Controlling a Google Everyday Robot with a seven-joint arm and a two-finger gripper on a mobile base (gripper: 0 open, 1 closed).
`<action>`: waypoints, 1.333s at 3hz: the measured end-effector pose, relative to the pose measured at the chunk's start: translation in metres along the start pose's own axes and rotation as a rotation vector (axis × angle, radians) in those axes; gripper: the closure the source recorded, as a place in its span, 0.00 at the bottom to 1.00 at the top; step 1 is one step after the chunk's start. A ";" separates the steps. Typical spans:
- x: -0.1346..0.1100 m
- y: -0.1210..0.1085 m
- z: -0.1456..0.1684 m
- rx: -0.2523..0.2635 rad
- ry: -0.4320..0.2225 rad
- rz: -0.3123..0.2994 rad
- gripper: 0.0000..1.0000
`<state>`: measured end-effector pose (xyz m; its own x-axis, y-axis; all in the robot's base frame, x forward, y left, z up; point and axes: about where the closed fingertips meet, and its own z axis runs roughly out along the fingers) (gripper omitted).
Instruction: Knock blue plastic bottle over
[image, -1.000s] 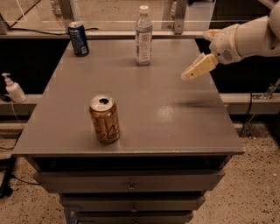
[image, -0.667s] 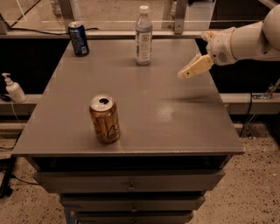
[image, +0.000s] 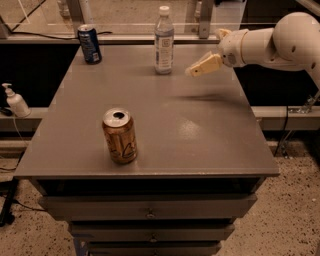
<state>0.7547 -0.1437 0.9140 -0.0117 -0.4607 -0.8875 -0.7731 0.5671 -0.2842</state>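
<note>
The gripper hovers over the table's right rear, just beside the upright blue plastic bottle near the back edge; it is fully open.

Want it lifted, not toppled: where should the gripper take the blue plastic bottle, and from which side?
Probably the labelled mid-body of the blue plastic bottle, approached level from the view's right, where the gripper hovers above the table. It stands upright, with straight round walls; the cap is narrower.
</note>
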 end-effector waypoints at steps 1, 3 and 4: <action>-0.009 -0.015 0.030 0.003 -0.049 0.020 0.00; -0.036 0.001 0.080 -0.093 -0.160 0.112 0.00; -0.061 0.023 0.094 -0.182 -0.250 0.139 0.00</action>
<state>0.7974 -0.0385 0.9276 0.0141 -0.1931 -0.9811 -0.8756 0.4713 -0.1053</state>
